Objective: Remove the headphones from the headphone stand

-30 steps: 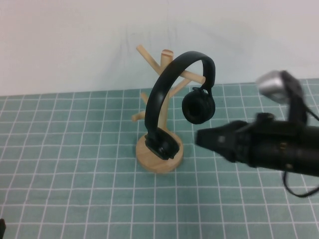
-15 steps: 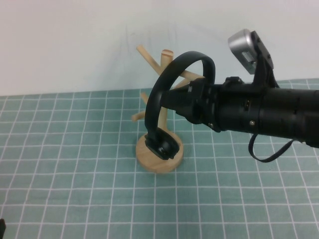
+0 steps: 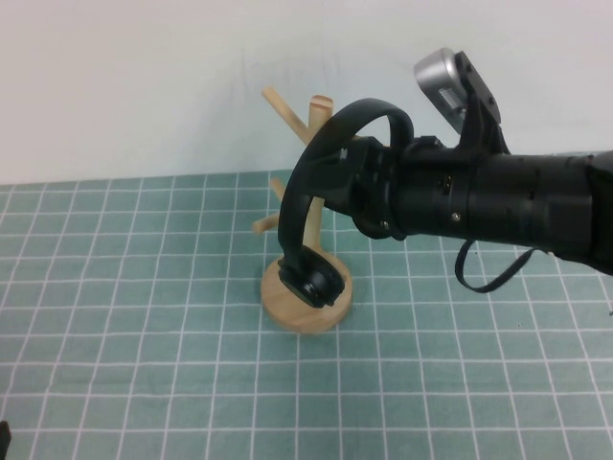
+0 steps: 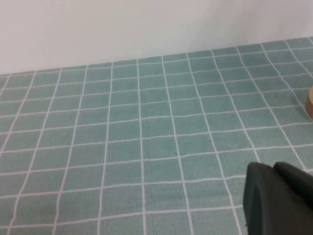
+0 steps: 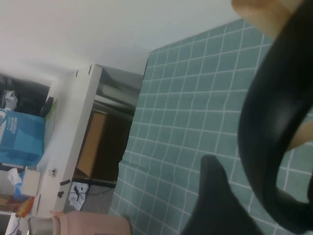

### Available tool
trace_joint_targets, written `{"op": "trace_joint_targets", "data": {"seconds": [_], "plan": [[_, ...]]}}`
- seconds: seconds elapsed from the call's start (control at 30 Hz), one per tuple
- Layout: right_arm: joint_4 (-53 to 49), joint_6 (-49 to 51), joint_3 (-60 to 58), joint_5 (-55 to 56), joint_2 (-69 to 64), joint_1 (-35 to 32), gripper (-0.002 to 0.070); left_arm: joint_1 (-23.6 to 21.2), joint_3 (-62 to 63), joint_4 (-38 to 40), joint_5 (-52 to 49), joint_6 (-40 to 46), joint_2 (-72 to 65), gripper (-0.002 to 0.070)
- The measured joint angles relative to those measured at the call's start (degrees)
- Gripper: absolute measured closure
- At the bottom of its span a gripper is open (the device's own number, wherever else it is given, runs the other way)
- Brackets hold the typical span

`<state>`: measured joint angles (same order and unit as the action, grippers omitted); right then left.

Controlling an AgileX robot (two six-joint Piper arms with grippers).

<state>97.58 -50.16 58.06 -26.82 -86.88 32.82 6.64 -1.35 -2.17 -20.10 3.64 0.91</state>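
Note:
The black headphones hang on the light wooden headphone stand. The headband arches over the upper pegs and one ear cup hangs in front of the round base. The other ear cup is hidden behind my right arm. My right gripper has come in from the right and is open at the headband near its top. In the right wrist view the headband runs just beside one finger, with a wooden peg behind it. My left gripper is shut and empty, low over the mat, far left of the stand.
A green grid mat covers the table, with a white wall behind. The stand's base edge shows in the left wrist view. Past the mat's edge the right wrist view shows a white cabinet and a blue box.
My right arm has risen and moved left from beside the hanging ear cup up to the headband, now covering that ear cup. The headphones and stand have not moved.

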Motion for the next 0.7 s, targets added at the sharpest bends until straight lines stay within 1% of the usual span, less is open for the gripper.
{"op": "trace_joint_targets", "data": {"seconds": [0.5, 0.6, 0.7], "plan": [[0.0, 0.1, 3.0, 0.1, -4.3, 0.0, 0.0328, 0.0, 0.0, 0.0, 0.0, 0.0, 0.0, 0.0681], [0.0, 0.0, 3.6, 0.1, -4.3, 0.0, 0.0382, 0.0, 0.0, 0.0, 0.0, 0.0, 0.0, 0.0681], [0.0, -0.4, 3.8, 0.1, -4.3, 0.0, 0.0498, 0.0, 0.0, 0.0, 0.0, 0.0, 0.0, 0.0681]]}}
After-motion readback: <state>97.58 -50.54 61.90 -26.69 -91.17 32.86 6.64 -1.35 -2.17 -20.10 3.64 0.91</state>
